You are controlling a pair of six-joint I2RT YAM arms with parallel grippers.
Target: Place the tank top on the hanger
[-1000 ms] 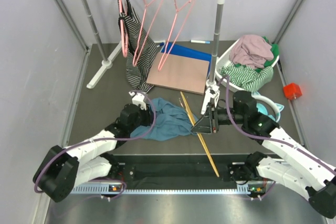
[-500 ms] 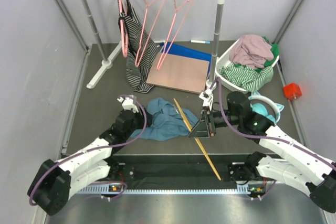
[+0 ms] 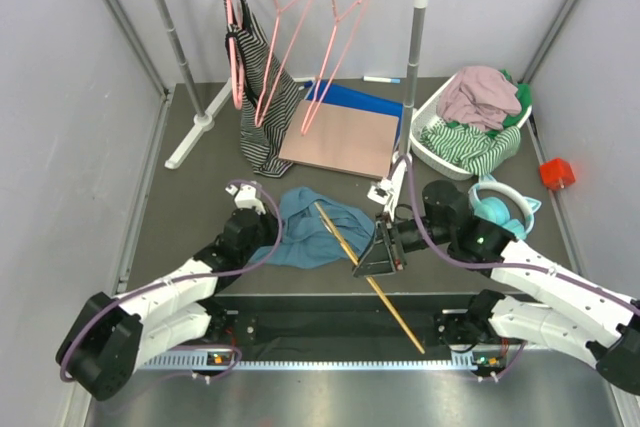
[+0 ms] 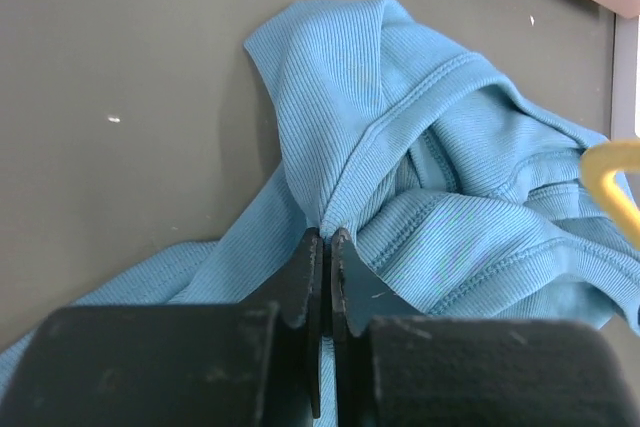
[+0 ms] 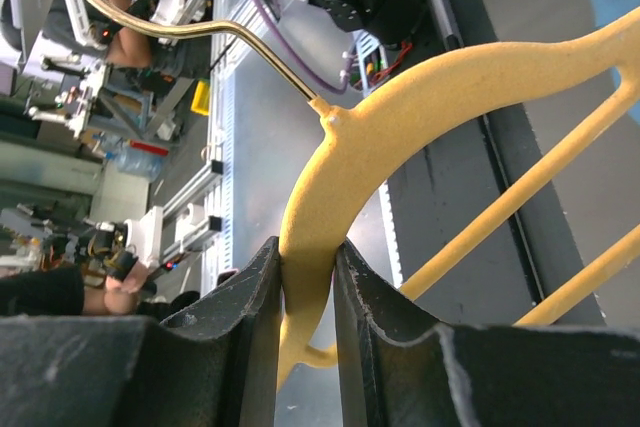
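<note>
The teal-blue tank top [image 3: 318,234] lies crumpled on the dark table in front of both arms. My left gripper [image 3: 266,235] is at its left edge, and in the left wrist view the gripper [image 4: 327,239] is shut on a bunched fold of the tank top [image 4: 420,177]. The yellow-orange hanger [image 3: 352,257] slants across the cloth's right side, one end showing in the left wrist view as the hanger [image 4: 612,175]. My right gripper [image 3: 386,247] holds it; in the right wrist view the gripper [image 5: 308,259] is shut on the hanger [image 5: 345,157] just below its metal hook.
A white clothes rack [image 3: 415,77] at the back carries pink wire hangers [image 3: 335,42] and a black-and-white striped garment [image 3: 262,97]. A mauve-pink board [image 3: 342,139] lies on a blue one. A white basket [image 3: 428,147] of clothes, teal headphones [image 3: 505,204] and a red block [image 3: 557,173] sit right.
My left gripper shifted a little and closed on a fold of the tank top. The right arm carried the hanger leftwards, further over the cloth.
</note>
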